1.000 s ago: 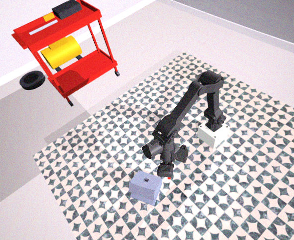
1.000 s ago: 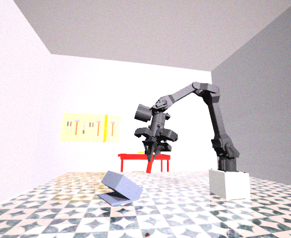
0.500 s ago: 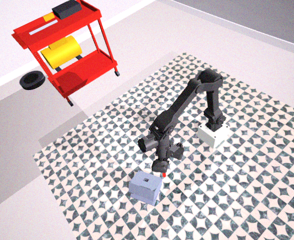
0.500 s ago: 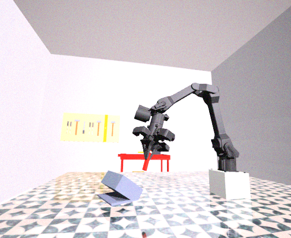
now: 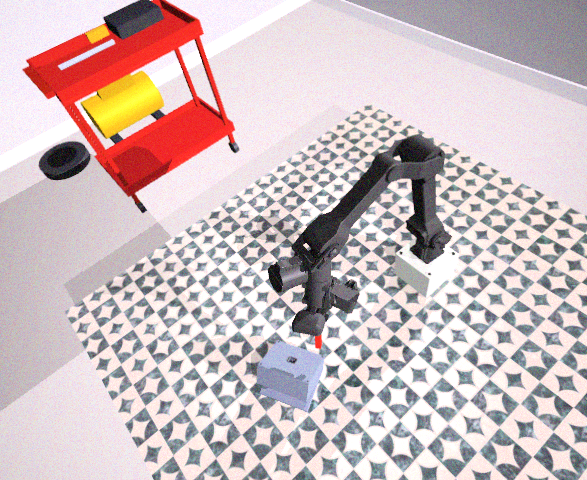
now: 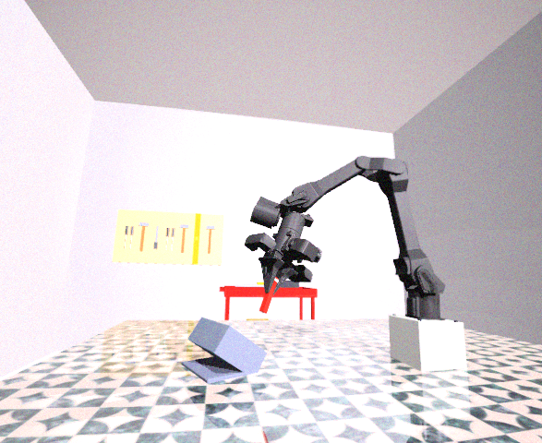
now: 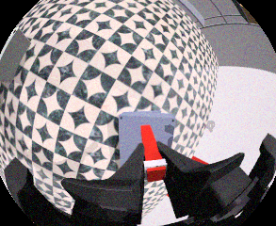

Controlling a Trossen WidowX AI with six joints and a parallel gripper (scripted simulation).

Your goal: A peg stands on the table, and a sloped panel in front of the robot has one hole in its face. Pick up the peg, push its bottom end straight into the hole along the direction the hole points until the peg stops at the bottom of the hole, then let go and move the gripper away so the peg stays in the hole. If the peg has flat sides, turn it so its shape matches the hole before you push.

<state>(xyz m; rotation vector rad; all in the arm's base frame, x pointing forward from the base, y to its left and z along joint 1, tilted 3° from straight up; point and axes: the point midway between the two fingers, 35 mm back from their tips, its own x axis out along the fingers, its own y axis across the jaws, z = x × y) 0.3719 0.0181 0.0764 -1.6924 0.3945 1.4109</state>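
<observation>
A red peg [image 5: 318, 341] [image 6: 265, 303] [image 7: 150, 142] with a white band is held tilted in the air, its lower end pointing down and to the left in the exterior view. My gripper [image 6: 271, 287] [image 7: 149, 146] is shut on it. The blue-grey sloped block [image 5: 288, 381] [image 6: 242, 350] [image 7: 130, 134] stands on the floor, below and to the left of the peg in the exterior view. Its face has a small dark square hole [image 5: 292, 359]. In the wrist view the hole cannot be made out; peg and fingers cover part of the face.
The arm's white base box [image 5: 412, 268] [image 6: 428, 343] stands to the right of the block. A red cart [image 5: 179, 136] [image 6: 271, 292] with a yellow cylinder [image 5: 125, 105] and a black ring [image 5: 65, 160] are in the background, far from the block.
</observation>
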